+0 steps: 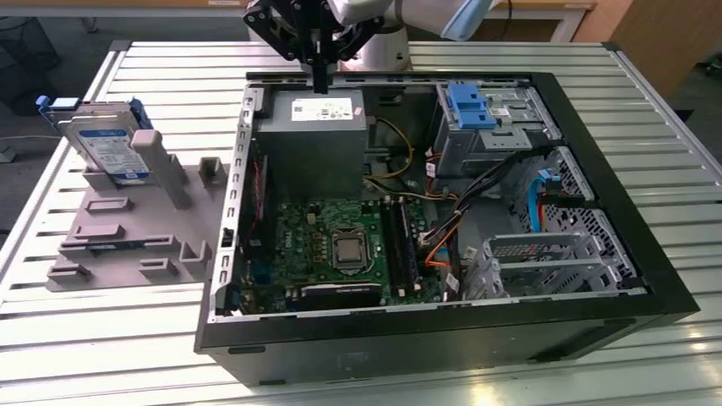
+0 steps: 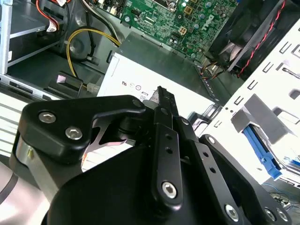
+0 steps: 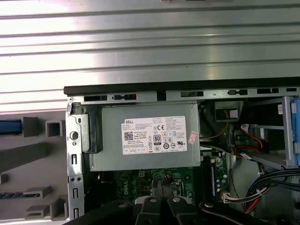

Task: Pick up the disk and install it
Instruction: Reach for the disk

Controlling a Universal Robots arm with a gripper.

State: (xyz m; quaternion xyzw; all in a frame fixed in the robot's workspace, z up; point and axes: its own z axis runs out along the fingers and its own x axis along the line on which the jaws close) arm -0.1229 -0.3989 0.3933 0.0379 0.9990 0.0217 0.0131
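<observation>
I see the hand (image 1: 321,85) over the power supply (image 1: 310,139), fingers seemingly together, empty. The disk (image 1: 104,145) stands in the grey fixture (image 1: 124,245) on the worktop (image 1: 113,338), at the exterior view's left of the case (image 1: 451,342).

Slatted metal table (image 1: 113,359) with an open computer case (image 1: 451,342) and a grey holder rack (image 1: 118,233) side by side.

On the table (image 1: 113,355), the open computer case (image 1: 451,342) lies at the exterior view's right. A stand (image 1: 124,245) sits beside it at the left, with the disk (image 1: 104,144) upright at its far end. Inside the case, the power supply (image 1: 310,139) sits beyond the motherboard (image 1: 327,245), with the claw (image 1: 321,85) above its far edge.
</observation>
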